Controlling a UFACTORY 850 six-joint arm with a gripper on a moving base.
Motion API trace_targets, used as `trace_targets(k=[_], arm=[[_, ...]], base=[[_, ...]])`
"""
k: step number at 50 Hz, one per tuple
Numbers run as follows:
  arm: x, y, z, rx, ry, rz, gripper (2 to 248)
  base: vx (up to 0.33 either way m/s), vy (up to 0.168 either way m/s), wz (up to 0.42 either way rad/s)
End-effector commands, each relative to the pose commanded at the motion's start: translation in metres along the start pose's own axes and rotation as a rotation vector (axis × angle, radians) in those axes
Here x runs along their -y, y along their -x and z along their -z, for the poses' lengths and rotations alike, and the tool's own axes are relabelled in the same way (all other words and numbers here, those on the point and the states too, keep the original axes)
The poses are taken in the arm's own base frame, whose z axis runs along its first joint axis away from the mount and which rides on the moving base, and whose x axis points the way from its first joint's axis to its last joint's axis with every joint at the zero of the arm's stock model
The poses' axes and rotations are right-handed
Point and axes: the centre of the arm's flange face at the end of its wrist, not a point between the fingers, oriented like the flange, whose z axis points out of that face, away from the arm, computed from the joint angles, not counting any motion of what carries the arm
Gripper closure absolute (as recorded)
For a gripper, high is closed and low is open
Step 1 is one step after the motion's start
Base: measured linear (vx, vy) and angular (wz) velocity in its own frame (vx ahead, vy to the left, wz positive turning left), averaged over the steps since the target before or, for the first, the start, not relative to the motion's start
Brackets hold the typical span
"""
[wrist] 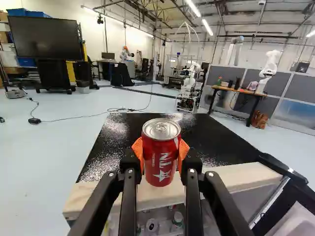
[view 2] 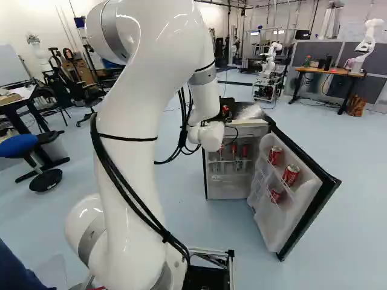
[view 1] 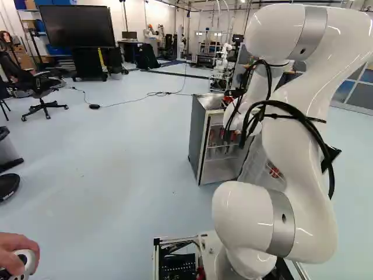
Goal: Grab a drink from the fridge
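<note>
Two fingers (wrist: 129,172) grip the red drink can (wrist: 161,155) from both sides, their orange pads (wrist: 138,149) against it. I see it upright by the pale front edge (wrist: 236,181) of the black fridge top (wrist: 216,140); how far it clears that edge I can't tell. On the right, the open door (view 2: 291,219) juts out with three red cans (view 2: 291,175), narrowing my room; broad floor (view 1: 128,157) lies left of the fridge (view 1: 200,137).

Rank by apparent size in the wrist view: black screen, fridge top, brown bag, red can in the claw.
1. Fridge top
2. Black screen and red can: too close to rank
3. Brown bag
</note>
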Motion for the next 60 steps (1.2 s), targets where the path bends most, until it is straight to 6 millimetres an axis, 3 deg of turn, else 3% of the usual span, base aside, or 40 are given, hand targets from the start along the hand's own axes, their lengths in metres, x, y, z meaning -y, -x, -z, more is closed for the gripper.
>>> trace_targets(k=[17, 39, 40, 44, 45, 50, 51, 55, 56, 60], arm=[[0.009, 0.003, -0.017, 0.016, 0.020, -0.015, 160], [0.008, 0.005, -0.020, 0.044, 0.050, -0.028, 160], [0.008, 0.005, -0.020, 0.044, 0.050, -0.028, 144], [0.008, 0.005, -0.020, 0.044, 0.050, -0.028, 144], [0.008, 0.005, -0.020, 0.044, 0.050, -0.028, 111], [0.008, 0.005, -0.020, 0.044, 0.050, -0.028, 111], [0.008, 0.005, -0.020, 0.044, 0.050, -0.028, 77], [0.008, 0.005, -0.020, 0.044, 0.050, -0.028, 77], [0.008, 0.005, -0.020, 0.044, 0.050, -0.028, 41], [0.008, 0.005, -0.020, 0.042, 0.050, -0.028, 41]], base=[[0.000, 0.000, 0.000], [0.000, 0.000, 0.000], [0.000, 0.000, 0.000], [0.000, 0.000, 0.000], [0.000, 0.000, 0.000], [0.000, 0.000, 0.000], [0.000, 0.000, 0.000], [0.000, 0.000, 0.000], [0.000, 0.000, 0.000], [0.000, 0.000, 0.000]])
